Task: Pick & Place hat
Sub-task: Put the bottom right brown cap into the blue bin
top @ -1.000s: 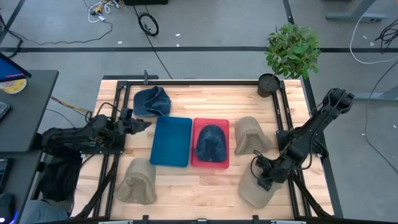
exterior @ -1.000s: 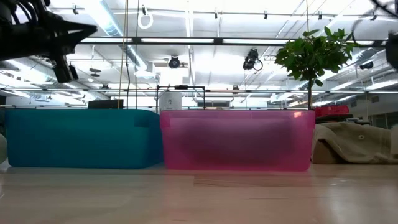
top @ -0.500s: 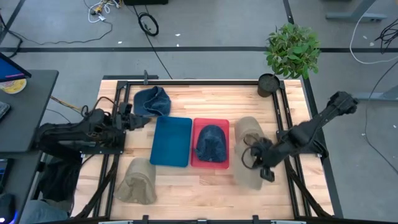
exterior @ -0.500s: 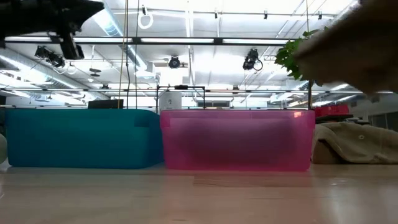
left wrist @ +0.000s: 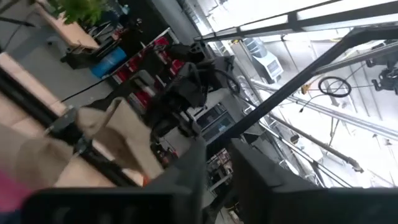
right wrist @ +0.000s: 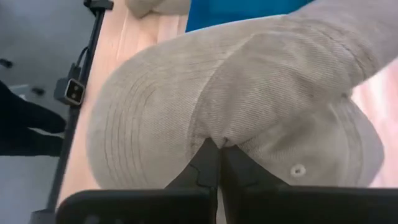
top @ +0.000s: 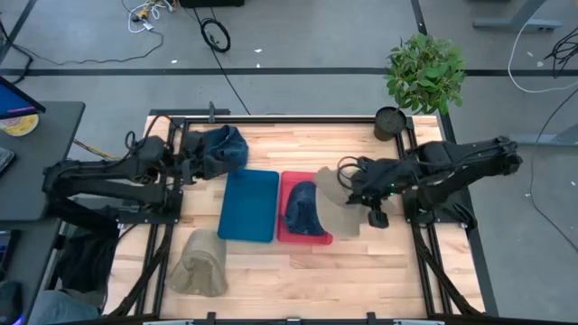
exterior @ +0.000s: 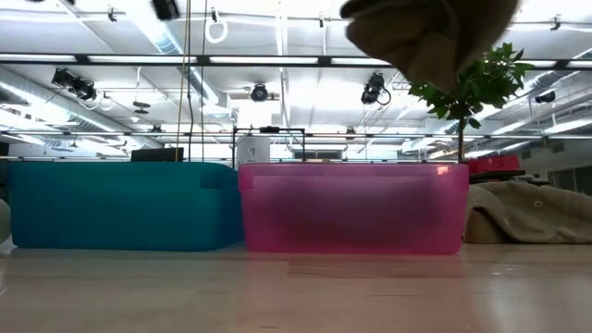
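Now the right pincer (top: 354, 193) is pinched tight on a beige hat (top: 336, 214), holding it in the air over the right edge of the red tray (top: 304, 235). Inside the red tray lies a dark blue hat (top: 302, 204). Left of the red tray sits the blue tray (top: 248, 205). Beyond that, up-left of the red tray, the left pincer (top: 192, 159) is high above a second navy hat (top: 223, 146) on the tabletop (top: 289, 144); whether its fingers are spread I cannot tell.
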`<action>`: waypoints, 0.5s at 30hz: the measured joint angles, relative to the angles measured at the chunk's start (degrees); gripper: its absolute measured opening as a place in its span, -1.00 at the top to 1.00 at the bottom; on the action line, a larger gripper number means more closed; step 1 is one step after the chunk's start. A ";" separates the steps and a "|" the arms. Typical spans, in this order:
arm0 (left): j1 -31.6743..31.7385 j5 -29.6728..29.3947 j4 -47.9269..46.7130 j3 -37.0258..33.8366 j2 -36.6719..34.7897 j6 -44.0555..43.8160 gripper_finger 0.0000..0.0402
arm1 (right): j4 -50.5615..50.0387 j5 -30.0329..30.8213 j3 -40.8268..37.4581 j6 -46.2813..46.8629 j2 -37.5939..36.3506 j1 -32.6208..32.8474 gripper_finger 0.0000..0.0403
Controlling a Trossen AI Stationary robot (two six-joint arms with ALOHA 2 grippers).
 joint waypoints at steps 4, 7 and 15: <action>0.00 1.95 0.06 6.40 5.22 0.17 0.12 | -0.55 1.27 5.93 -6.96 4.86 -0.71 1.00; 0.00 4.82 -0.25 9.54 8.69 -3.94 -0.22 | -1.90 3.05 9.92 -11.14 8.35 -0.71 1.00; 0.00 5.03 -1.13 12.17 15.50 -16.49 -0.69 | -4.34 8.41 19.62 -18.82 13.49 0.57 1.00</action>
